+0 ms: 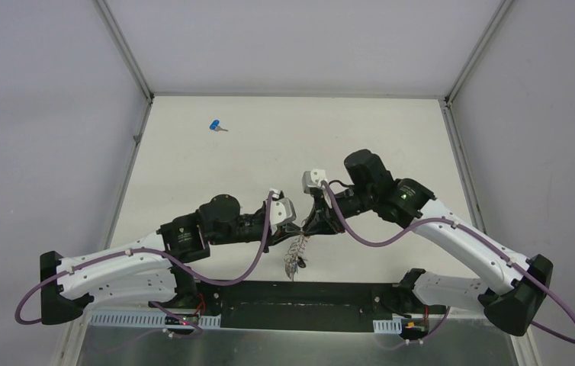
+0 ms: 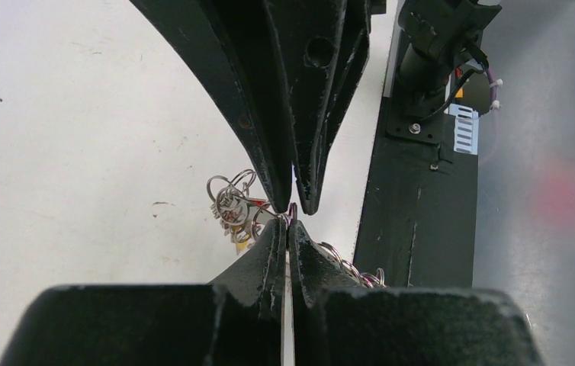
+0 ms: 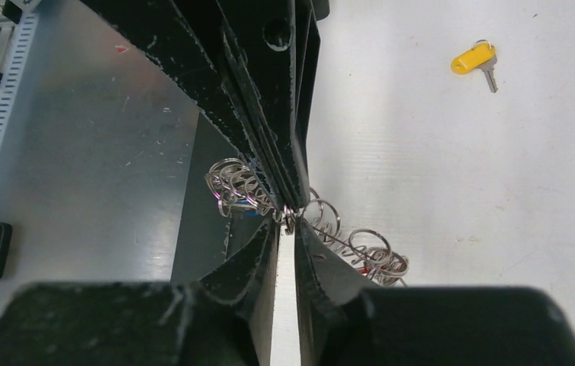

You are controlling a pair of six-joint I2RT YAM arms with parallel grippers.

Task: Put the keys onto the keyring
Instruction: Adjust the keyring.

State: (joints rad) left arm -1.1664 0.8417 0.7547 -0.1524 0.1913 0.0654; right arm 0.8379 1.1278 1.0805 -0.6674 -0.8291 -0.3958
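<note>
mid-frame from above, the left claw (image 2: 287,228) and right claw (image 3: 286,227) meet tip to tip, only the left pinching the keyring (image 1: 295,257), which dangles below them. the blue key (image 1: 214,125) lies upper left on the table (image 1: 345,130); the yellow key (image 3: 473,59) shows upper right of the right wrist view.

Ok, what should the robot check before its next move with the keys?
1. Grip of the left hand on the keyring: ok, shut.
2. Grip of the right hand on it: not ok, slightly open.
3. Is the yellow key threaded on: not ok, it lies loose on the table.
4. Is the blue key threaded on: not ok, it lies far back.
5. A hand free to fetch a key: not ok.
6. Gap opened for a key: cannot tell.
</note>
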